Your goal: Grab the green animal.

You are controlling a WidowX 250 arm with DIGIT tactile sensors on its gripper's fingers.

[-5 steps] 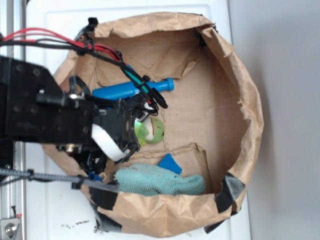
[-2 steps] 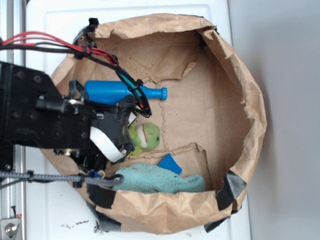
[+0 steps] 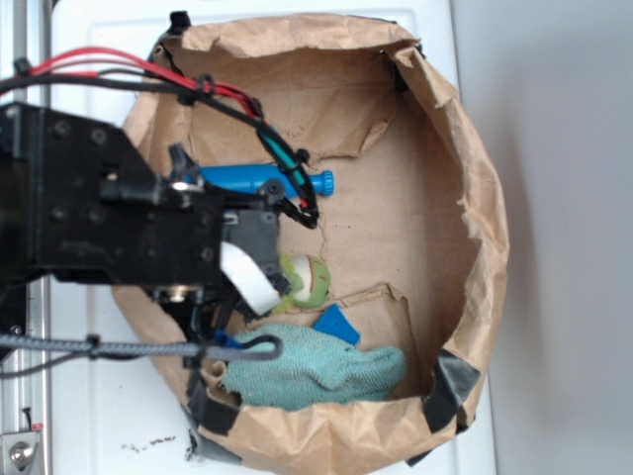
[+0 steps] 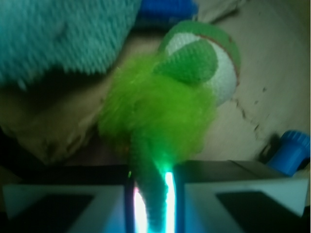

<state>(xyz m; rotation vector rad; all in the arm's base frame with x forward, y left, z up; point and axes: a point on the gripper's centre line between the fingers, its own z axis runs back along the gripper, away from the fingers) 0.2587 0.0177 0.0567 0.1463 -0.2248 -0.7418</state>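
One green animal (image 4: 160, 107), tail in gripper (image 4: 151, 204), head pointing away.

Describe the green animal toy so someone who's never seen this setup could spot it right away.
Look inside the big brown paper bag, between the blue bottle and the teal cloth. The green animal lies at the end effector, its tail pinched there. Alone among its neighbours it has fuzzy lime fur, plus a pale round head.

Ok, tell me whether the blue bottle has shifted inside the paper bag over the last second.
Yes. In the exterior view the blue bottle lay tilted before, cap raised; now it lies level, cap nearer the tear in the paper bag floor.
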